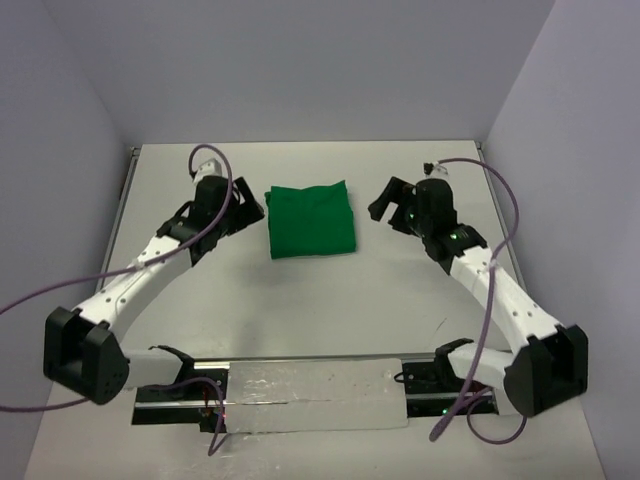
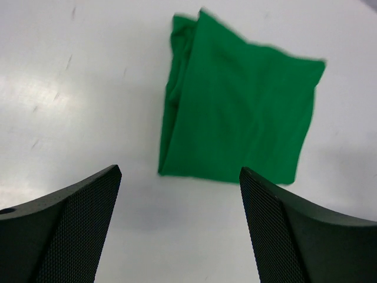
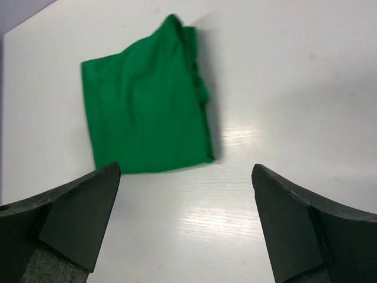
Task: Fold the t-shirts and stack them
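A pale grey desk filled the enclosure floor — matte, faintly scuffed, with a soft glare in places. Plain lavender-white walls stood behind it and at both sides. A shiny metal plate lay along its near edge — reflective and streaked

Green t-shirt: one, folded. White surface: one. Robot arms: two, left arm and right arm, either side of the t-shirt. Purple cables: two, one per arm. Metal rail: one.

A plain bright-green t-shirt on a white table; white arms with black joints, purple cables, and black fingers, apparently finely dotted.
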{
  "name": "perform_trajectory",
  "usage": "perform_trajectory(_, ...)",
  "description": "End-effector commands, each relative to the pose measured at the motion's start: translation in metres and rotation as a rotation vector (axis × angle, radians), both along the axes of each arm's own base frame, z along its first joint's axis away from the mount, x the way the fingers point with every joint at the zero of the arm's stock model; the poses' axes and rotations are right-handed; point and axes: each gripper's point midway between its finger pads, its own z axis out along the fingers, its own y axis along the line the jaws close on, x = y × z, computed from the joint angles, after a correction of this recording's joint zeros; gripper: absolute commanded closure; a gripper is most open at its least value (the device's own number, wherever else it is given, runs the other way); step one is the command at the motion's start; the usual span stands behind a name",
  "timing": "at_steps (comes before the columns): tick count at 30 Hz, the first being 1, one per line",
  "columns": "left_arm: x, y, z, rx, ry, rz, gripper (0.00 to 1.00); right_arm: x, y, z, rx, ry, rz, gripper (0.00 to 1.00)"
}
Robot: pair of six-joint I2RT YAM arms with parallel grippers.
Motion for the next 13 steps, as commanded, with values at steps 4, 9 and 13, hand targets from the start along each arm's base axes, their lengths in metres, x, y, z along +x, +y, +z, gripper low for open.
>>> perform_trajectory(4,-0.058,0.030,0.030,-0.031,-0.134,-0.001,0.10,-0.063,-0.075,0.006,-0.204,-0.036,-0.204,0.00)
perform_trajectory(9,-0.077,0.041,0.036,-0.052,-0.172,0.010,0.10,-0.087,-0.094,0.004,-0.236,-0.020,-0.261,0.00)
perform_trajectory(13,-0.079,0.043,0.034,-0.050,-0.163,0.021,0.10,-0.092,-0.099,0.006,-0.213,-0.031,-0.302,0.00)
